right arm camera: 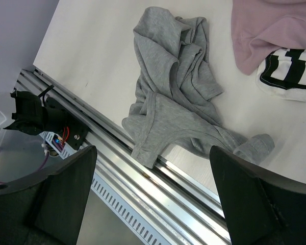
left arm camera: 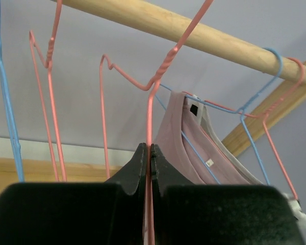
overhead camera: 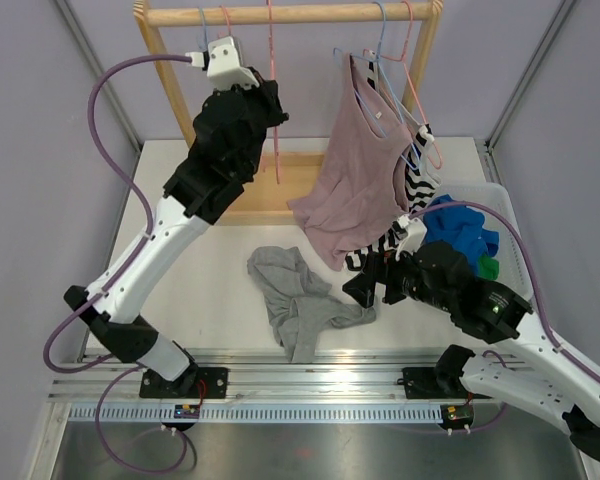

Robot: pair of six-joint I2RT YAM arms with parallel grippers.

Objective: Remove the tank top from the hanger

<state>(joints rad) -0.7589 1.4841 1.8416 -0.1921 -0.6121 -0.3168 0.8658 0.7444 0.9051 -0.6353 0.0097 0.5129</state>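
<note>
Holding the pink hanger (left arm camera: 149, 122) pinched in the left tool (left arm camera: 147, 150), lift the wide-open right tool (right arm camera: 153, 153) above the grey tank top (right arm camera: 173, 76).

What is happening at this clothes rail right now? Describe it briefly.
The left gripper is shut on the wire of a bare pink hanger that hangs from the wooden rail. The right gripper hangs open above a grey tank top, which lies crumpled on the table, off any hanger. A pink tank top hangs from the rail beside a striped garment.
</note>
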